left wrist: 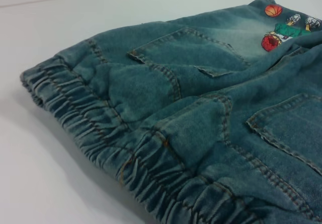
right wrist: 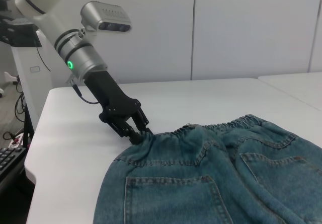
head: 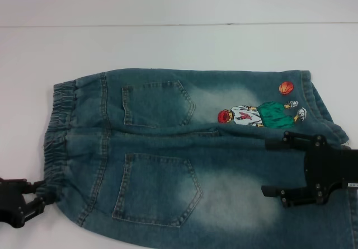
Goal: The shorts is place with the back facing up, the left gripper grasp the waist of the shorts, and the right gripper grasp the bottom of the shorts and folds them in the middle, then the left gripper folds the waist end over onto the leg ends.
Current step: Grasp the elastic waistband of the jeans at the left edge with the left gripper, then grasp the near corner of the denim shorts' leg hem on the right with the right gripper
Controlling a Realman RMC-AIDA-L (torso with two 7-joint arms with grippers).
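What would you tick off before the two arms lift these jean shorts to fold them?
1. Back faces up: ok, both back pockets show on the shorts.
2. Left gripper on the waist: ok, closing on the elastic's near corner.
3. Right gripper on the leg end: not ok, open above the denim.
4. Shorts lie flat: not ok, bunched along the middle seam.
5. Near leg hem in sight: cannot tell, cut off by the head view's edge.

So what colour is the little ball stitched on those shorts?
Orange, the ball on the shorts, clearest in the head view.
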